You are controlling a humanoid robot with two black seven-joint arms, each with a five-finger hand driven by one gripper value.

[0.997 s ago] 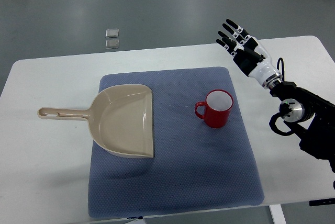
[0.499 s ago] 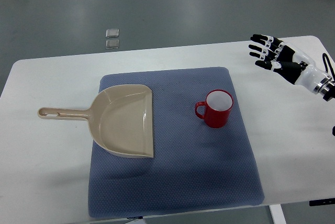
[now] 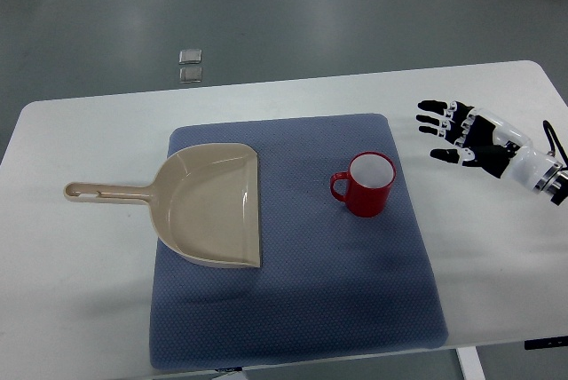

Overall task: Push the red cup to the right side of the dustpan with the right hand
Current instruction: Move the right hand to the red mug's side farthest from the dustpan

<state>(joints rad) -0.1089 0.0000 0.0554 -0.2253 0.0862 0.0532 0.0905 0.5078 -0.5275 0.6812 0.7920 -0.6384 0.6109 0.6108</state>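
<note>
We see the right hand [image 3: 466,136] reaching in from the right edge, over the bare white desk [image 3: 80,309] and just off the right border of the blue mat [image 3: 293,309]. Its fingers [image 3: 437,118] are spread and stretched out toward the left, with the thumb set apart on the near side, and it holds nothing and touches nothing we can make out. The white forearm runs back to the right edge, where a dark cable loops beside the wrist.

To the left of the hand, with a clear gap between them, we find the red cup [image 3: 366,186] standing upright on the mat, its white inside showing and its handle pointing left. Farther left again, apart from the cup, the beige dustpan [image 3: 211,205] lies flat on the mat with its open straight edge facing the cup; its handle sticks out leftward past the mat onto the desk. So the cup sits on the right side of the dustpan, between it and the hand.

Beyond the desk's far edge, we notice two small square plates [image 3: 190,65] set in the grey floor.
</note>
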